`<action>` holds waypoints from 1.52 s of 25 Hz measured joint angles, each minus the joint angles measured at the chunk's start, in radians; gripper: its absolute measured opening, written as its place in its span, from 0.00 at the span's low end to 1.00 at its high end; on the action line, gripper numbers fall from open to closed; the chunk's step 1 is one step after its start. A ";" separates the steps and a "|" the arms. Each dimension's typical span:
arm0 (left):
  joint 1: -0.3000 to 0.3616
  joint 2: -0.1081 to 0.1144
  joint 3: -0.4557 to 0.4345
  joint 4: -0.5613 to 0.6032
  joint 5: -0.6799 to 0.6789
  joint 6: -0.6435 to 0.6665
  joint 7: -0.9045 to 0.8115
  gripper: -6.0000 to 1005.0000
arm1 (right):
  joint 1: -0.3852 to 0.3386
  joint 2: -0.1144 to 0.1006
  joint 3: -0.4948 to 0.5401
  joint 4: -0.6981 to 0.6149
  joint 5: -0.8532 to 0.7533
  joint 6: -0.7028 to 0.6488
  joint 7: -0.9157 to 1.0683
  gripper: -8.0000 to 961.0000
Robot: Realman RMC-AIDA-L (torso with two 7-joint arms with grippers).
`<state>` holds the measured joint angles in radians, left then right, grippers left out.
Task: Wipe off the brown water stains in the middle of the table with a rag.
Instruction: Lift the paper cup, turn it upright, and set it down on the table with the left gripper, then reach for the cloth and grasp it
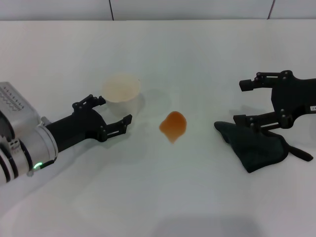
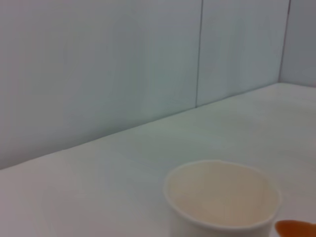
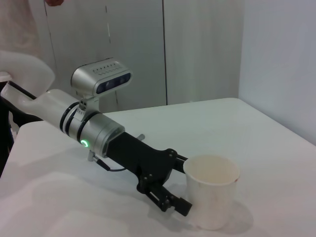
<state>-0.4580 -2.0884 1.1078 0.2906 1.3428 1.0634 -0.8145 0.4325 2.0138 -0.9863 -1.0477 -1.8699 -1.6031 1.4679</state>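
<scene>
The brown water stains [image 1: 173, 125] lie as one orange-brown blotch in the middle of the white table [image 1: 158, 197]; their edge also shows in the left wrist view [image 2: 296, 229]. The dark green-black rag [image 1: 256, 145] lies crumpled at the right, its thin tail pointing right. My right gripper [image 1: 242, 102] is open, and its near finger hovers over the rag's far edge. My left gripper [image 1: 115, 109] is open at the left, right beside a white paper cup [image 1: 121, 88], and it also shows in the right wrist view [image 3: 180, 182].
The white paper cup [image 2: 222, 202] [image 3: 212, 190] stands upright and empty, left of the stain. A grey panelled wall [image 1: 197, 9] runs along the table's far edge. My left arm's silver forearm [image 1: 19, 138] lies across the table's left side.
</scene>
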 joint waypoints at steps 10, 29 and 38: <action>0.145 0.008 -0.003 0.128 0.004 0.191 -0.037 0.89 | 0.000 -0.002 0.000 -0.015 -0.004 0.000 0.043 0.91; 0.283 0.084 -0.008 0.705 0.352 0.610 -0.643 0.89 | 0.027 -0.007 -0.178 -0.360 -0.367 -0.008 0.530 0.91; 0.244 0.089 -0.039 0.884 0.480 0.748 -0.776 0.89 | 0.133 -0.003 -0.365 -0.392 -0.602 -0.053 0.754 0.89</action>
<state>-0.2138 -1.9996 1.0691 1.1741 1.8227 1.8115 -1.5900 0.5659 2.0110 -1.3513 -1.4394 -2.4719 -1.6563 2.2219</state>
